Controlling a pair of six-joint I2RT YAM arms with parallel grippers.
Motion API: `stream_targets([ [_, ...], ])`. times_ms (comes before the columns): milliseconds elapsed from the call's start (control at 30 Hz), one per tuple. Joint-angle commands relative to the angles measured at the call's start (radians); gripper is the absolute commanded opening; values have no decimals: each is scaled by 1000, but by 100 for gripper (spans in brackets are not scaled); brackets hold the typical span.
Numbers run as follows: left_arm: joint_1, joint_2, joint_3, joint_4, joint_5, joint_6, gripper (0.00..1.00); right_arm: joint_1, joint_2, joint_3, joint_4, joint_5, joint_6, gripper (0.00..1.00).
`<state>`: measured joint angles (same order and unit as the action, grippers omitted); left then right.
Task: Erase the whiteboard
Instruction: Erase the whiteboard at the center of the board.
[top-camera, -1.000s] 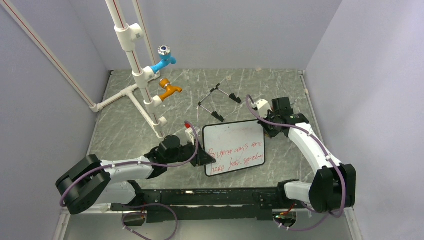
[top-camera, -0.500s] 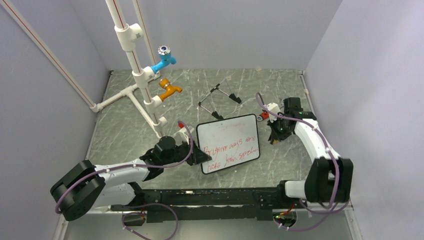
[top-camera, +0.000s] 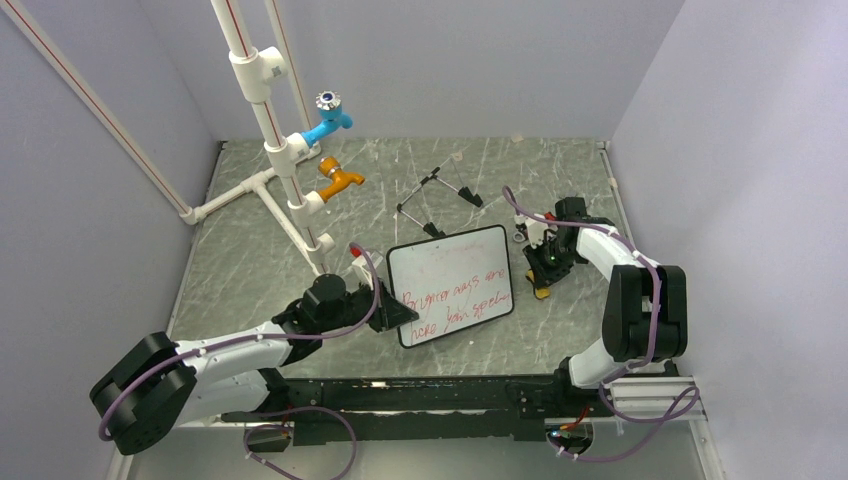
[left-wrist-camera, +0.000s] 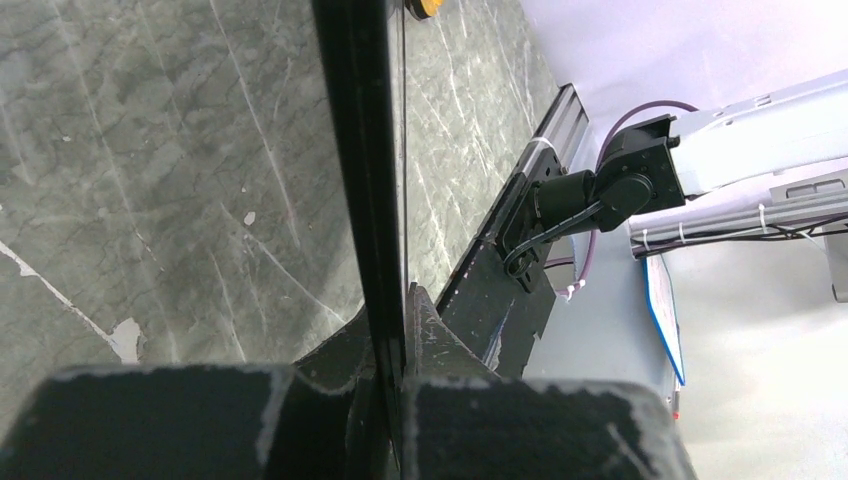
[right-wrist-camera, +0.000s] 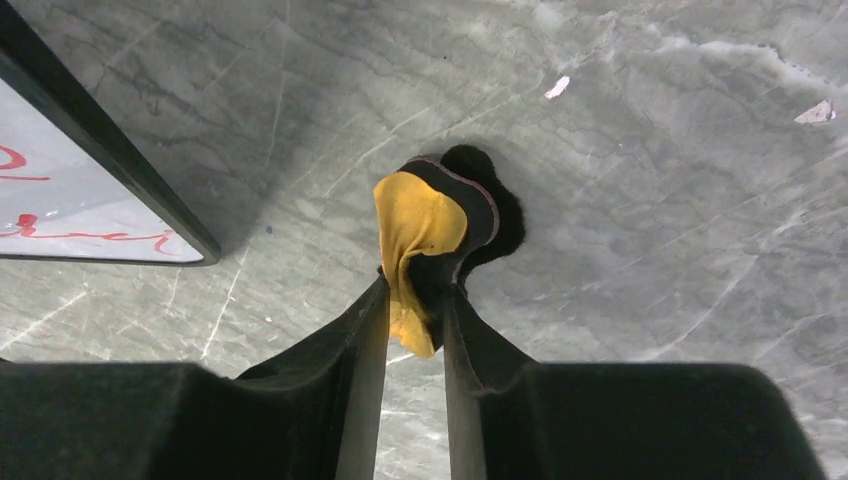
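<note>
Upper left: white pipe stand (top-camera: 272, 130) carrying blue tap (top-camera: 328, 120) above orange tap (top-camera: 340, 180); black wire frame (top-camera: 437, 205) lying upper centre on grey marbled table (top-camera: 250, 250).

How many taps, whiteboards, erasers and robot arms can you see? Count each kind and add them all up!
taps: 2 (blue tap, orange tap)
whiteboard: 1
eraser: 1
robot arms: 2 (left arm, right arm)
total: 6
</note>
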<state>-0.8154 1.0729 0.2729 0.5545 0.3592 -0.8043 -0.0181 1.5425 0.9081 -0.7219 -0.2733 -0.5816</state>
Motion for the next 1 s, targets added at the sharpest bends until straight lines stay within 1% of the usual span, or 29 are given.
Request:
stream_targets([
  [0,12,-42,4,114,-3,24,0,-4,-4,17,39,-38,22,32],
  [67,15,-39,3,119,2,22,0,-4,-15,14,46,-37,27,38],
  [167,18,-30,5,133,12,20,0,-5,-25,9,58,-32,32,44],
  [367,20,-23,2,144,17,16,0,7,-12,3,82,-26,38,52],
  [433,21,-27,3,143,17,16,0,13,-2,3,84,-20,40,53],
  [500,22,-26,4,142,17,16,0,46,8,-2,92,-9,48,52],
  [567,21,-28,4,142,18,16,0,56,21,-3,102,20,59,50],
  [700,21,-37,3,134,16,17,0,55,25,-18,118,77,74,45],
  [867,23,-36,3,135,21,17,0,56,1,-37,123,122,75,44],
  [967,23,-36,-1,141,23,15,0,53,5,-48,117,120,68,43],
])
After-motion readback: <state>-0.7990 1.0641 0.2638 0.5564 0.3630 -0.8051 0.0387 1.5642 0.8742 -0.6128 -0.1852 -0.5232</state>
